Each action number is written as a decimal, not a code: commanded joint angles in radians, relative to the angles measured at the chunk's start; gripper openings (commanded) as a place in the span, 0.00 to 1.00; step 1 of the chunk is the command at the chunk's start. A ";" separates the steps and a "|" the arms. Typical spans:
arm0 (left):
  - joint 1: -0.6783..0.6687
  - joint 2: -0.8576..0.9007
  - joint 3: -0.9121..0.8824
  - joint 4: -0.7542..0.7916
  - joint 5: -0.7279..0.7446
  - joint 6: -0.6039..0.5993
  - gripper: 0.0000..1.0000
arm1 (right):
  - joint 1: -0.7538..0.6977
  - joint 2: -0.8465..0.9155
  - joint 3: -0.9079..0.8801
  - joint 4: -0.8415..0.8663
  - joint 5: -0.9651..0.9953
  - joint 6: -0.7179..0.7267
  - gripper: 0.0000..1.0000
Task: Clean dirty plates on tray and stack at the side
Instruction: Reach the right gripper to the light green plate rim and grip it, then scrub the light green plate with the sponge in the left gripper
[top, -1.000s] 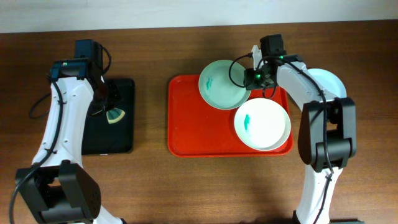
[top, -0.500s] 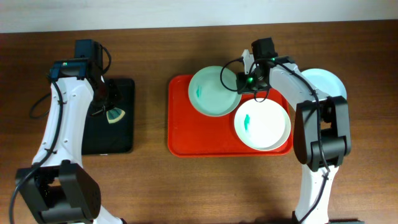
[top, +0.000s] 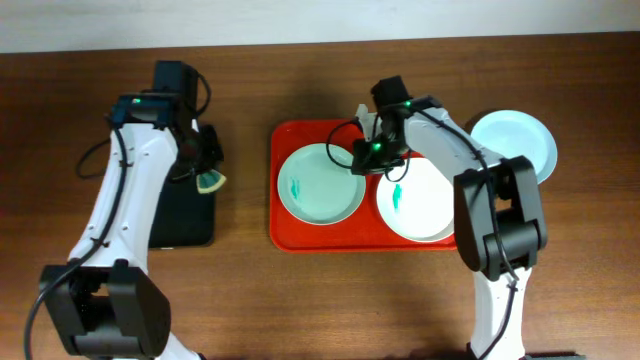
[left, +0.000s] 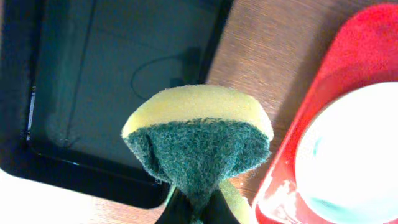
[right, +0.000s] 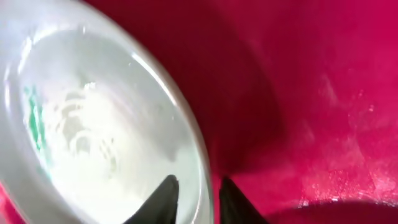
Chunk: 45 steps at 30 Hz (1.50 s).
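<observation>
Overhead view: the red tray (top: 290, 236) sits mid-table with two plates on it. The smeared plate (top: 320, 184) lies in its left half and the second plate (top: 421, 200), also marked teal, lies just beside it on the right. A third plate (top: 513, 143) rests on the table (top: 250, 300) off the tray's right end. The right gripper (top: 362, 160) stands open around the smeared plate's rim on the side facing the second plate. The left gripper (top: 208, 180) pinches a sponge (top: 211, 183) over the right edge of the black tray (top: 180, 222), apart from the red tray. The likely trouble is that a hard sideways wipe could slide the smeared plate into its neighbour, or drag the whole tray. No writing can be read here.

Left wrist view: the sponge (left: 199, 134) is squeezed at its base so that it folds, green scrubbing face outward. Held this narrowly, it could twist or pull free when pressed on a plate (left: 354, 149). It could also snag on the red tray's raised rim (left: 367, 50) on the way across. No brand or label is visible on the sponge or black tray (left: 93, 74).

Right wrist view: the right gripper (right: 198, 198) straddles the thin rim of the smeared plate (right: 93, 124), one finger inside and one outside, with the tray (right: 298, 93) beneath. A shallow bite on a glossy edge could slip under scrubbing force, letting the plate spin or tip. The view is blurred and no writing is legible.
</observation>
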 joint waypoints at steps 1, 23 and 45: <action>-0.007 -0.006 0.005 0.002 0.007 0.020 0.00 | 0.002 0.016 -0.005 0.046 0.092 -0.006 0.27; -0.022 -0.006 -0.010 0.014 0.043 0.020 0.00 | 0.023 0.032 -0.011 -0.010 0.098 -0.114 0.04; -0.322 0.084 -0.264 0.549 0.197 -0.074 0.00 | 0.074 0.032 -0.011 -0.039 0.099 0.198 0.04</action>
